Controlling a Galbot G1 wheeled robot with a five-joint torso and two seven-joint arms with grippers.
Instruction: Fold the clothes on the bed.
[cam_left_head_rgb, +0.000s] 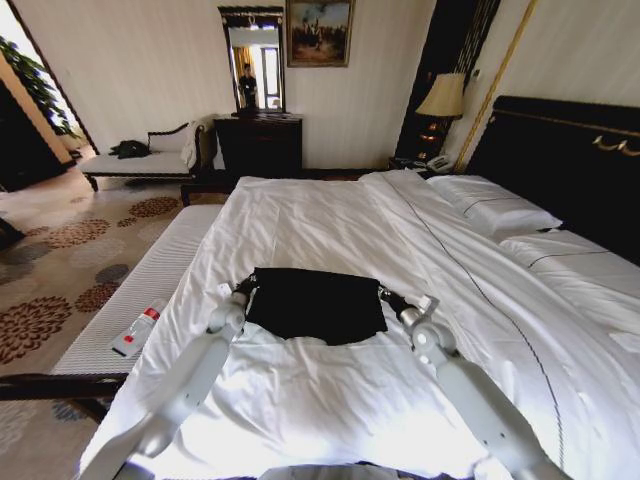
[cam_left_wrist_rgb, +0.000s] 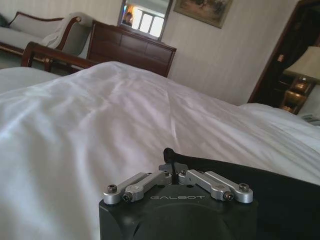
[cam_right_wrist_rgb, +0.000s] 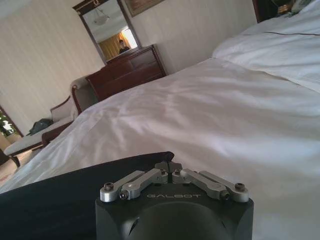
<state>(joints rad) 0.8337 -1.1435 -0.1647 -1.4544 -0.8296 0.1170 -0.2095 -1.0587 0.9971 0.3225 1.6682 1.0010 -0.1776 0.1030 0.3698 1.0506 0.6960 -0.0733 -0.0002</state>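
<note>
Both hands (cam_left_wrist_rgb: 172, 167) (cam_right_wrist_rgb: 168, 167) low, pinching black T-shirt (cam_left_head_rgb: 315, 302) corners on bed (cam_left_head_rgb: 400, 250)

T-shirt (cam_left_head_rgb: 315, 303): plain black. Bed (cam_left_head_rgb: 330, 215): white sheets, thin dark stripe; dark headboard (cam_left_head_rgb: 560, 160). Carpet (cam_left_head_rgb: 60, 270): beige w/ brown floral medallions. Bottle (cam_left_head_rgb: 138, 329): white, red label.

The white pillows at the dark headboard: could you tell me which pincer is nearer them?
Right. The right pincer grips the black T-shirt's pillow-side edge; the left pincer grips its far edge.

T-shirt (cam_left_head_rgb: 316, 304) on the bed (cam_left_head_rgb: 330, 220), between left gripper (cam_left_head_rgb: 243, 290) and right gripper (cam_left_head_rgb: 386, 296).
</note>
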